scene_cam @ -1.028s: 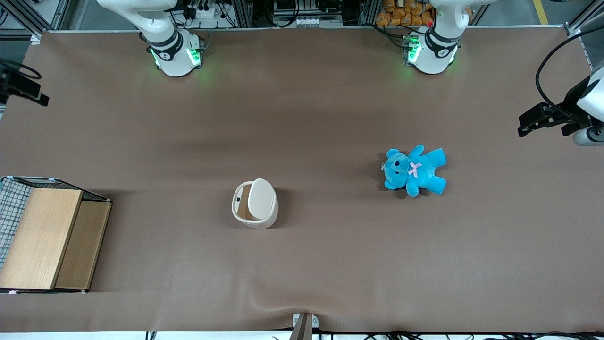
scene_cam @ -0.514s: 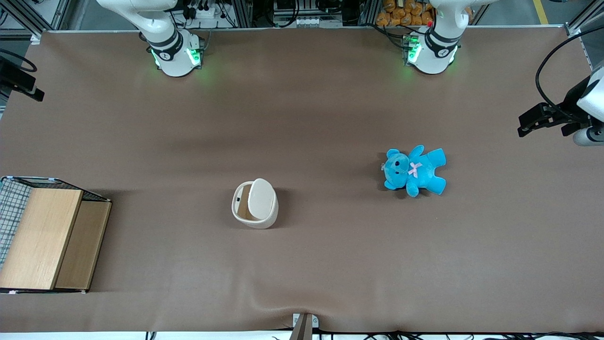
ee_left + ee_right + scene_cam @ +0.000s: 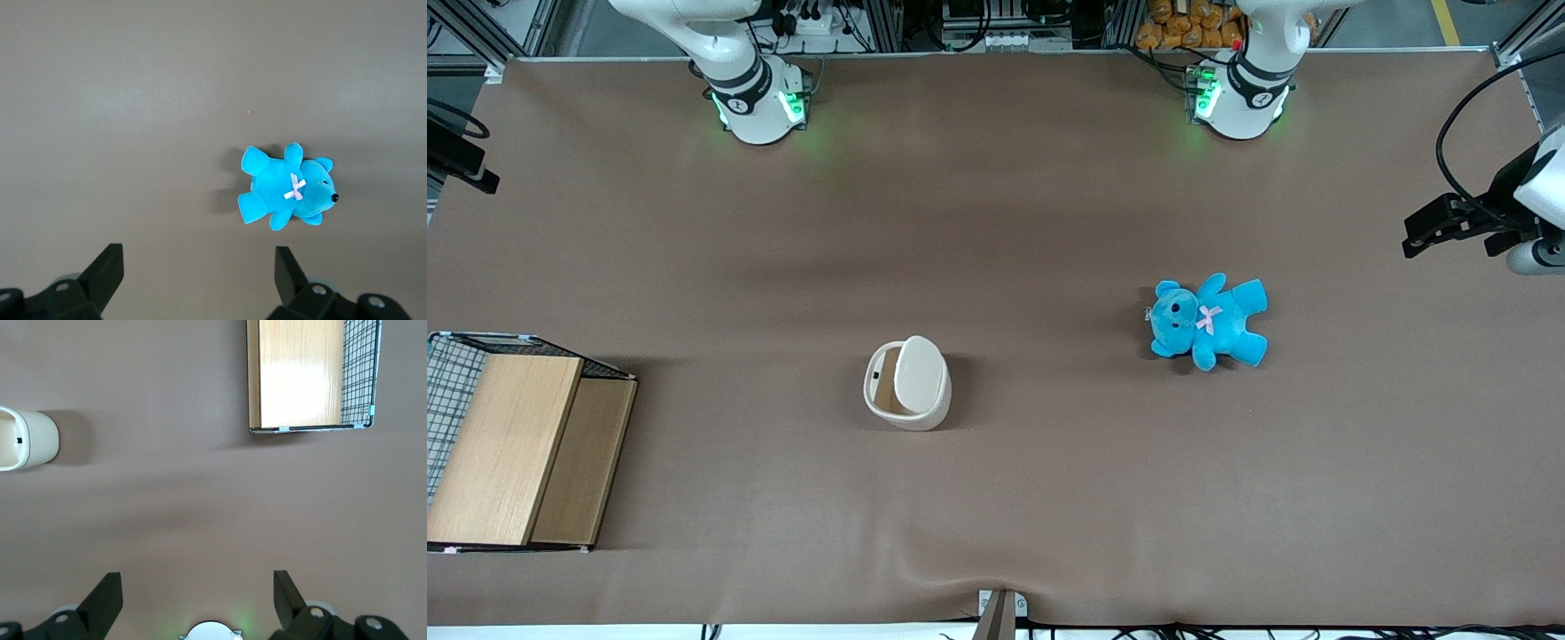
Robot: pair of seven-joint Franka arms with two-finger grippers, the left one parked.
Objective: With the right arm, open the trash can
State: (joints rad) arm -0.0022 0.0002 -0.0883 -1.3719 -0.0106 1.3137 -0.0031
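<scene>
The large glossy white jointed right arm (image 3: pixel 694 31) rose from its round base, green lights glowing there, and reached off toward the working arm's end of the table. Its black two-finger gripper (image 3: pixel 193 593) hung high above the brown tabletop, facing straight down, both fingers (image 3: pixel 107 593) spread wide apart with nothing between them and touching nothing.

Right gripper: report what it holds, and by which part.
Nothing is held. The right gripper is open with bare table between its fingers, high over the working arm's end of the table, well apart from the trash can, whose lid already stands raised.
</scene>
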